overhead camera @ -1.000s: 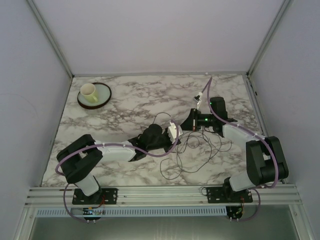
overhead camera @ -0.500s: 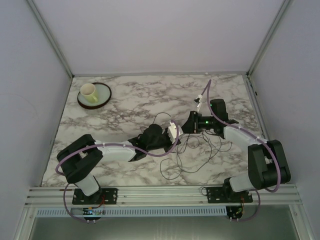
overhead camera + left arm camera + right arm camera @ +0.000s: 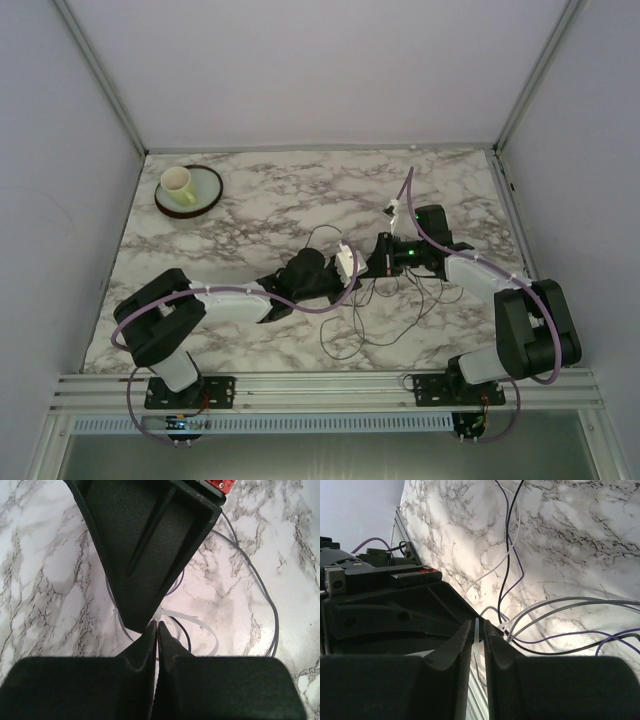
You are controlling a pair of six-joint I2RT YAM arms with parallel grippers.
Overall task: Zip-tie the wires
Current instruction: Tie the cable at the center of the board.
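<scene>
Wires (image 3: 507, 560) loop on the table (image 3: 250, 200) just beneath two meeting grippers. Left gripper (image 3: 156, 624) is clamped shut at the white zip tie (image 3: 175, 613); right gripper (image 3: 476, 626), barely parted, straddles its tail, grip uncertain.

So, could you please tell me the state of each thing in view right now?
left claw: shut, tips right by the zip tie.
right claw: slightly parted around the zip tie's strip.
zip tie: bent in a slack curve, not yet pulled tight.
wires: loose, sprawled in slack loops.
cup: upright on the plate.
plate: lying flat, holding the cup.
</scene>
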